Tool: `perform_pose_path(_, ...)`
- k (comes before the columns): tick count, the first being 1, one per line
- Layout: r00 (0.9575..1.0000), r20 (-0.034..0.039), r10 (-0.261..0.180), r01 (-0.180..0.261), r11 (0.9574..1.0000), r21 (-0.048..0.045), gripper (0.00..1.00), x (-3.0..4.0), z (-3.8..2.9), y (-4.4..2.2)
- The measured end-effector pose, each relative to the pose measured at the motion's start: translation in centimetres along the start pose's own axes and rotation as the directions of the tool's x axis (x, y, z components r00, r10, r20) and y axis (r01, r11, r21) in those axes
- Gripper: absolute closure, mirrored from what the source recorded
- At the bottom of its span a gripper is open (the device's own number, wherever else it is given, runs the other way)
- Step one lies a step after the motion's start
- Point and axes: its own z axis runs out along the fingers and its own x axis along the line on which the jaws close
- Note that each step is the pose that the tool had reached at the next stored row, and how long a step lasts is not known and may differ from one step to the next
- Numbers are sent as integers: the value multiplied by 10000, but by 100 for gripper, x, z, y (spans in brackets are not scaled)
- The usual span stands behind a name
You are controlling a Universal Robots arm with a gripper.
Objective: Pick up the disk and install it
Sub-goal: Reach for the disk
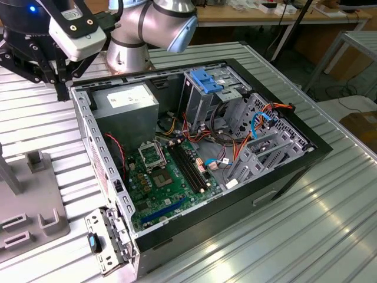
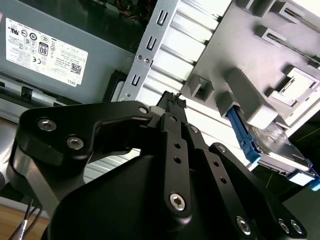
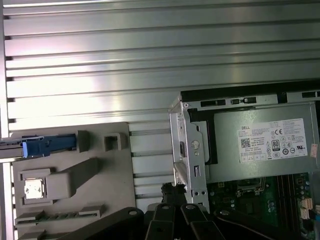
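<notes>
The disk (image 3: 35,147) is a flat drive with bright blue rails. It stands on edge in a slot of the grey fixture plate (image 3: 100,175), and in the second wrist view its metal body (image 2: 280,150) sticks out past a grey block. My gripper (image 1: 60,91) hangs above the ribbed table between the fixture and the back corner of the open computer case (image 1: 294,171). It is apart from the disk. In both wrist views the fingertips (image 3: 175,190) (image 2: 172,97) sit together, shut on nothing.
The case lies open with its motherboard (image 1: 171,177), the grey power supply with a white label (image 1: 126,97) and a drive cage with blue latches (image 1: 209,82). The fixture plate (image 1: 29,206) also holds a small square chip (image 3: 34,189). Ribbed metal table (image 1: 306,236) surrounds everything.
</notes>
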Motion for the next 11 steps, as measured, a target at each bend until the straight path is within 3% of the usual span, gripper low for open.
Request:
perform_pose_path(3,10000,1,0,0,10000,0,89,47,-1,-3)
perform_pose_path(11,10000,0,0,0,10000,0,89,73,-2,-6)
